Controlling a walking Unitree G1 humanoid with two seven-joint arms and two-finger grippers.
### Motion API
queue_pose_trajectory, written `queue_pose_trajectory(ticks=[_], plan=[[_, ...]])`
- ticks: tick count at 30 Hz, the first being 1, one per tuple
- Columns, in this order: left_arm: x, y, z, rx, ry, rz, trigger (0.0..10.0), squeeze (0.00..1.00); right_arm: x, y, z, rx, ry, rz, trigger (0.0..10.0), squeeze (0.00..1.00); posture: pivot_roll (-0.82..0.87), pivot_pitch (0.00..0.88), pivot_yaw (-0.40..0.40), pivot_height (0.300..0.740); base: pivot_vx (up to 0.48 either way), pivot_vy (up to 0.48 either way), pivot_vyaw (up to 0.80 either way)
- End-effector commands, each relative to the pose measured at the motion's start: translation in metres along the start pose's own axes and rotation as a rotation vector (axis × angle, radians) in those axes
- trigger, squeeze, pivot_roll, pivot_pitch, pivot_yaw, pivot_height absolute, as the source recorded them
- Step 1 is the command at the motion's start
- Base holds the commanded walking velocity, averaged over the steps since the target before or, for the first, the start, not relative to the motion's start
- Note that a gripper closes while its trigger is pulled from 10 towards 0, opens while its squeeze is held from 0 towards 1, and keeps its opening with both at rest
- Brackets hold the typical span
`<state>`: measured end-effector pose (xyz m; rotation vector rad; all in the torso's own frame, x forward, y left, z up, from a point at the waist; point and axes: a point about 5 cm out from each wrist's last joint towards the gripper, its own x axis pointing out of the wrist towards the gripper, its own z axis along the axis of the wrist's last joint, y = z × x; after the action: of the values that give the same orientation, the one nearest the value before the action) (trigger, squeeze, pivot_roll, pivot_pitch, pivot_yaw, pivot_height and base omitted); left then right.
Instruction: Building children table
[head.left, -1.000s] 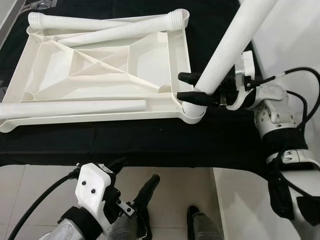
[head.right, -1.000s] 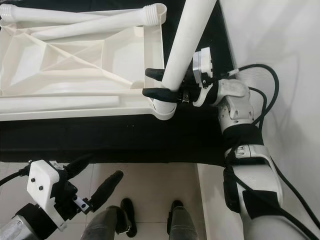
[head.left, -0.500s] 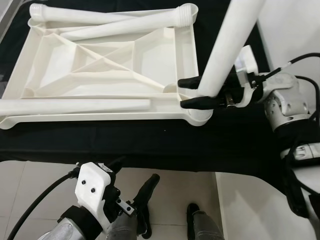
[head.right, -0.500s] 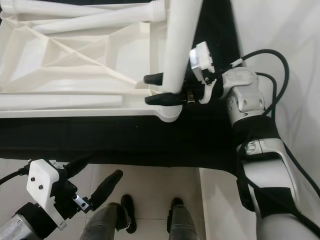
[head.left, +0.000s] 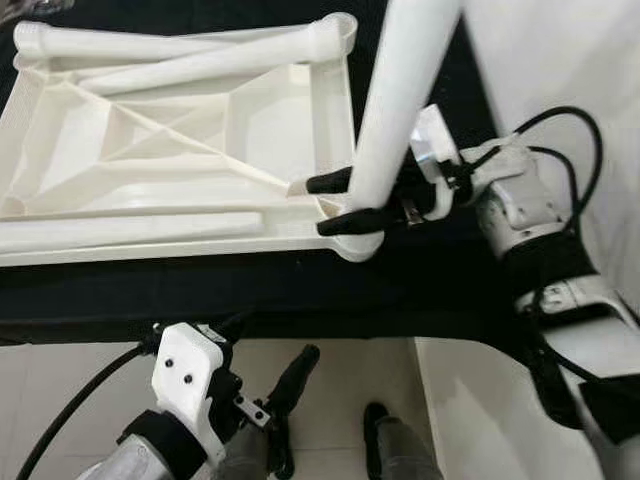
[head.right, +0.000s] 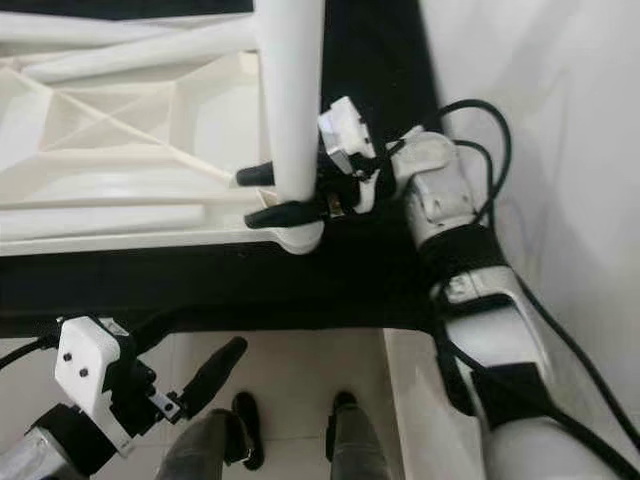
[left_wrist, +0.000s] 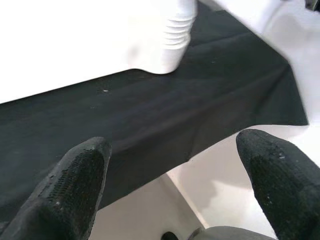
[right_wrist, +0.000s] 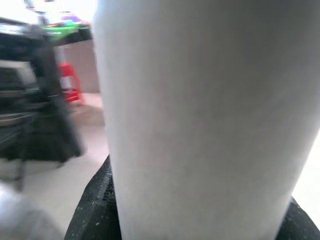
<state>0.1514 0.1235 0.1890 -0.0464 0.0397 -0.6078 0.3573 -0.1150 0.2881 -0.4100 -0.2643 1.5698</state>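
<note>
Gripping the upright leg (head.left: 400, 90), the right gripper (head.left: 335, 200) holds its foot over the tabletop's (head.left: 150, 150) near corner socket; left gripper (head.left: 265, 400) open, idle.

White plastic tabletop (head.left: 190, 150) lies upside down on a black cloth, ribbed underside up, braces crossing diagonally inside a raised rim. Three loose white legs rest on it: two legs (head.left: 190, 48) lie along the far edge, their ridged ends at opposite far corners; one leg (head.left: 130, 228) lies along the near edge. A fourth leg (head.left: 400, 100) stands nearly upright, tilted slightly, its lower end at the near right corner socket (head.left: 355, 243). Whether it is fully seated cannot be told.
</note>
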Motion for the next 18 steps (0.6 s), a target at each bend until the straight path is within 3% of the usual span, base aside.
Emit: queue_pose_trajectory(ticks=[1, 3, 5, 7, 9, 10, 12, 13, 14, 15, 16, 18], plan=[[-0.002, -0.002, -0.003, 0.001, 0.023, 0.005, 10.0, 0.00, -0.005, 0.012, -0.049, 0.175, 0.137, -0.128, 10.0, 0.00, 0.02, 0.421, 0.043, 0.740, 0.000, 0.000, 0.00], [-0.001, -0.002, -0.003, 0.000, 0.021, 0.004, 10.0, 0.00, -0.008, 0.012, -0.055, 0.206, 0.168, -0.290, 10.0, 0.00, 0.00, 0.420, 0.028, 0.740, 0.000, 0.000, 0.00], [-0.001, -0.002, -0.003, 0.000, 0.021, 0.004, 10.0, 0.00, -0.008, 0.012, -0.055, 0.206, 0.168, -0.290, 10.0, 0.00, 0.00, 0.420, 0.028, 0.740, 0.000, 0.000, 0.00], [-0.001, -0.003, -0.003, 0.002, 0.017, 0.008, 10.0, 0.00, -0.015, 0.030, -0.076, 0.276, 0.292, -0.647, 10.0, 0.00, 0.00, 0.419, 0.004, 0.740, 0.000, 0.000, 0.00], [-0.001, -0.003, -0.003, 0.002, 0.017, 0.008, 10.0, 0.00, -0.015, 0.030, -0.076, 0.276, 0.292, -0.647, 10.0, 0.00, 0.00, 0.419, 0.004, 0.740, 0.000, 0.000, 0.00], [0.000, -0.002, -0.003, 0.004, 0.013, 0.011, 10.0, 0.00, -0.028, 0.054, -0.089, 0.309, 0.439, -0.879, 10.0, 0.00, 0.00, 0.419, 0.005, 0.740, 0.000, 0.000, 0.00], [0.000, -0.002, -0.003, 0.004, 0.013, 0.011, 10.0, 0.00, -0.028, 0.054, -0.089, 0.309, 0.439, -0.879, 10.0, 0.00, 0.00, 0.419, 0.005, 0.740, 0.000, 0.000, 0.00], [0.000, -0.001, -0.002, 0.005, 0.009, 0.015, 10.0, 0.00, -0.036, 0.078, -0.096, 0.335, 0.510, -1.027, 10.0, 0.00, -0.02, 0.424, 0.014, 0.740, 0.000, 0.000, 0.00], [0.000, -0.001, -0.002, 0.005, 0.009, 0.015, 10.0, 0.00, -0.036, 0.078, -0.096, 0.335, 0.510, -1.027, 10.0, 0.00, -0.02, 0.424, 0.014, 0.740, 0.000, 0.000, 0.00], [0.001, 0.000, -0.002, 0.003, 0.005, 0.016, 10.0, 0.00, -0.042, 0.093, -0.099, 0.351, 0.536, -1.151, 10.0, 0.00, -0.03, 0.423, 0.023, 0.740, 0.000, 0.000, 0.00], [0.005, -0.001, -0.002, 0.000, -0.001, 0.001, 10.0, 0.00, -0.042, 0.095, -0.098, 0.353, 0.493, -1.252, 10.0, 0.00, -0.03, 0.418, 0.033, 0.740, 0.000, 0.000, 0.00], [0.007, -0.001, -0.002, 0.000, -0.004, -0.009, 10.0, 0.00, -0.037, 0.093, -0.099, 0.360, 0.450, -1.302, 10.0, 0.00, -0.03, 0.412, 0.037, 0.740, 0.000, 0.000, 0.00]])
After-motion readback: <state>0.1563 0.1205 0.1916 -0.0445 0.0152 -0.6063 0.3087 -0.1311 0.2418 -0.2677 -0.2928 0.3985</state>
